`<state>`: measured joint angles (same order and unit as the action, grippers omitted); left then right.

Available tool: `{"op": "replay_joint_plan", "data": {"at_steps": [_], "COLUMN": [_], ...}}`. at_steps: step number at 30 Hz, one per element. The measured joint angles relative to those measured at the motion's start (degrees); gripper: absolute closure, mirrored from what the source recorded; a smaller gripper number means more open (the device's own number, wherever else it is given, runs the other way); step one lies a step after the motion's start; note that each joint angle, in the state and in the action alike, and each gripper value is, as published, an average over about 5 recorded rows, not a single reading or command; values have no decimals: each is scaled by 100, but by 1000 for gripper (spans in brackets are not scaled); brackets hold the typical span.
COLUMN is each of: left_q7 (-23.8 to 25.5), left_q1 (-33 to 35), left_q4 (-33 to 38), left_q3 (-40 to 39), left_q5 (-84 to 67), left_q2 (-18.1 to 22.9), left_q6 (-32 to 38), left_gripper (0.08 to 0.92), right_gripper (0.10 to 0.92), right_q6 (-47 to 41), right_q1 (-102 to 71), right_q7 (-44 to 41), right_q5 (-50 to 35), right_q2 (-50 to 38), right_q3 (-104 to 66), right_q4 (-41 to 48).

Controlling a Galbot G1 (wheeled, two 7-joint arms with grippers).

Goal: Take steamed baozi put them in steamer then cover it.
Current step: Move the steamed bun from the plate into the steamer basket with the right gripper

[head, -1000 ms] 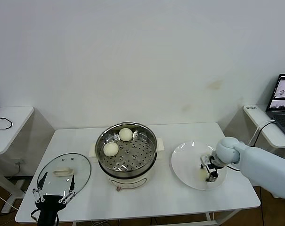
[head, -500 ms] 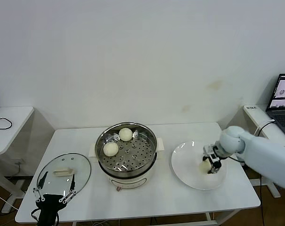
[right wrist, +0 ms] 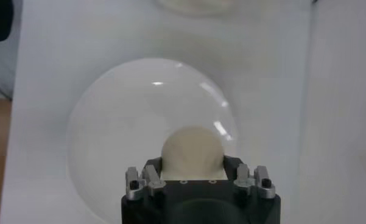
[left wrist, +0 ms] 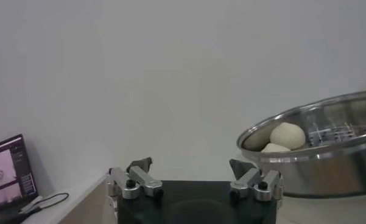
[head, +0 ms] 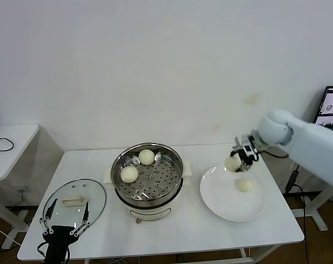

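White table (head: 172,236) against bare white wall (head: 155,66)

The head camera looks forward and down from above the near edge of the white table (head: 172,231), taking in the whole top, the wall behind and the side desks. The left wrist camera sits well above the table's surface, looking level across it over the left gripper (left wrist: 195,182) toward the steamer (left wrist: 316,155), which the head view also shows (head: 148,179). The right wrist camera looks straight down, close, over the right gripper (right wrist: 193,176) onto the white plate (right wrist: 109,122), shared with the head view (head: 221,203).
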<state>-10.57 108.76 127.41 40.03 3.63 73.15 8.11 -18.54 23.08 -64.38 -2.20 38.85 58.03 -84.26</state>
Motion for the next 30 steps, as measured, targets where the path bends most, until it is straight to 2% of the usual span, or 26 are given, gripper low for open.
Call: {"op": "replay_joint_plan", "data": {"at_steps": [9,18,30], "left_q7": [-6,-7,-13], "left_q1": [60,103,174], "left_q4": [40,136,222], "left_q3": [79,116,204], "left_q5": [15,20,8], "left_q2": [7,83,152], "left_q6": [31,25,32], "left_gripper": [177,177,177], "right_gripper": [397,393,397], "right_q6": [-118,78,955], "right_q1": [828,918,539], "right_q7": [140,483,913], "right_q5": [-610,-1126,-659], "right_q2": [919,2039,3083], "right_q3": [449,813,1331], "right_q4": [-34,-4,164]}}
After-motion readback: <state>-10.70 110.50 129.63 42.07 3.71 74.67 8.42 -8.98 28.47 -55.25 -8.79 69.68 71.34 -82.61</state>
